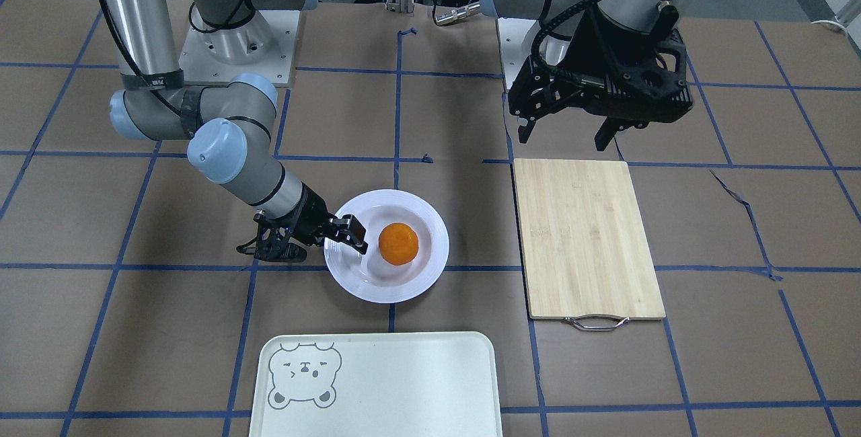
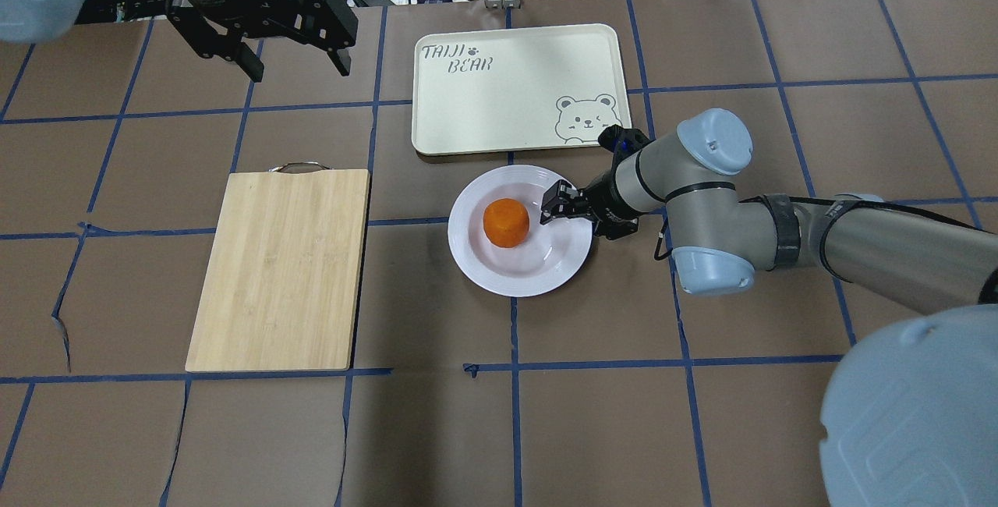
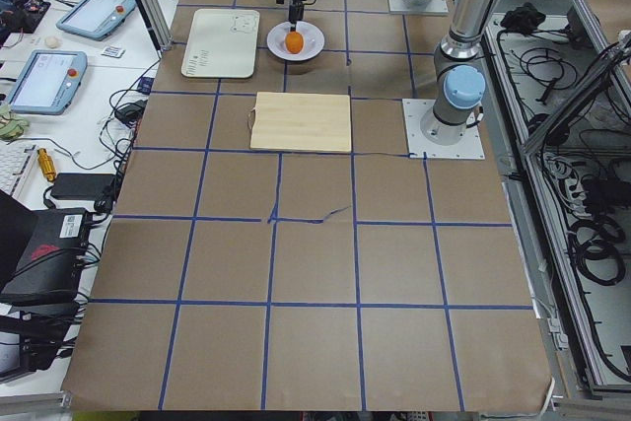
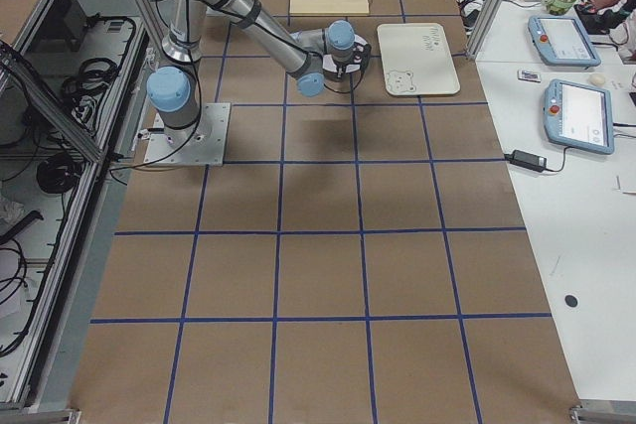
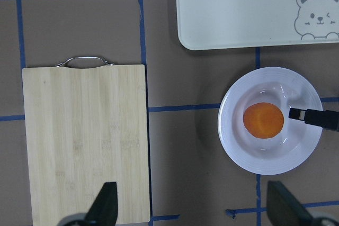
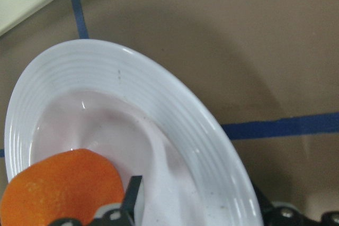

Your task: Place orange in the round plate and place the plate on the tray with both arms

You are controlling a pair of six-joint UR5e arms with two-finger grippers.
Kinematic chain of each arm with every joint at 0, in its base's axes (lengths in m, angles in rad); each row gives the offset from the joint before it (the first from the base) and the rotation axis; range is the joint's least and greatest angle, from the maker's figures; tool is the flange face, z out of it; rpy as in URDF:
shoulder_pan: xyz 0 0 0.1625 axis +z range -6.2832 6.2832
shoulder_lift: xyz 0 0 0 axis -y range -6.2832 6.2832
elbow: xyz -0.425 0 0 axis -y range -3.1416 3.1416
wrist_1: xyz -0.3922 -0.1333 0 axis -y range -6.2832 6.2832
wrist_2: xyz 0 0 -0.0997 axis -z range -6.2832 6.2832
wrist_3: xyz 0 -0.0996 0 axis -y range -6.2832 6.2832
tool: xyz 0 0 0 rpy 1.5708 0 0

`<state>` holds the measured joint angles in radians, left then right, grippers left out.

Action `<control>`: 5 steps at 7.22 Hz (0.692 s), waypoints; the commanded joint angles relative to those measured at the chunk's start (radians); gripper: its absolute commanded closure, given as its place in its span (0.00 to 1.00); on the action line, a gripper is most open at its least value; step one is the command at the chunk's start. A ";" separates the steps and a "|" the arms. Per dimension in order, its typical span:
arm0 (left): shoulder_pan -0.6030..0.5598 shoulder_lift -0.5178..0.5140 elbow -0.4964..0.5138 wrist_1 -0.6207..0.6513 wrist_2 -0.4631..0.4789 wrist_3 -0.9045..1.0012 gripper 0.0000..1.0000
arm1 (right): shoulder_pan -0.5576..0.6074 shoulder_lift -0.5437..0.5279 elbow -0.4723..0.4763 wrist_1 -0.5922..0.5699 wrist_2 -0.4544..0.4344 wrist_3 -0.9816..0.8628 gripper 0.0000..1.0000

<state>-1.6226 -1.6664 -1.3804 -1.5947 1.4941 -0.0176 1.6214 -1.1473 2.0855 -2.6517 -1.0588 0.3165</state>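
A bamboo cutting board (image 2: 279,269) with a metal handle lies toward the left edge of the worktop (image 2: 624,413), well apart from the round plate (image 2: 487,277). The tray (image 2: 507,109) lies at the far edge, just beyond the plate. The orange (image 2: 506,222), bright and dimpled, sits in the glossy white plate's sunken centre. The right gripper (image 2: 555,204) has its jaws apart astride the ridged rim. The left gripper (image 2: 298,62) hangs high, jaws apart.

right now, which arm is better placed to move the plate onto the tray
Right. The right gripper is at the rim of the plate, next to the tray; the left gripper hangs open beyond the cutting board.
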 commanded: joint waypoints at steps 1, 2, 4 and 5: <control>0.003 0.005 -0.015 0.004 -0.001 0.007 0.00 | 0.003 0.000 0.005 0.001 -0.015 -0.001 0.72; 0.029 0.008 -0.020 0.010 -0.003 0.001 0.00 | 0.003 -0.006 0.005 0.001 -0.023 0.001 0.80; 0.085 0.016 -0.058 0.019 -0.003 0.005 0.00 | 0.002 -0.014 -0.002 0.002 -0.023 0.004 0.81; 0.096 0.025 -0.077 0.021 -0.003 0.007 0.00 | 0.002 -0.029 -0.010 0.001 -0.020 0.037 0.81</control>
<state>-1.5505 -1.6498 -1.4338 -1.5764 1.4915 -0.0119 1.6231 -1.1632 2.0831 -2.6505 -1.0804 0.3287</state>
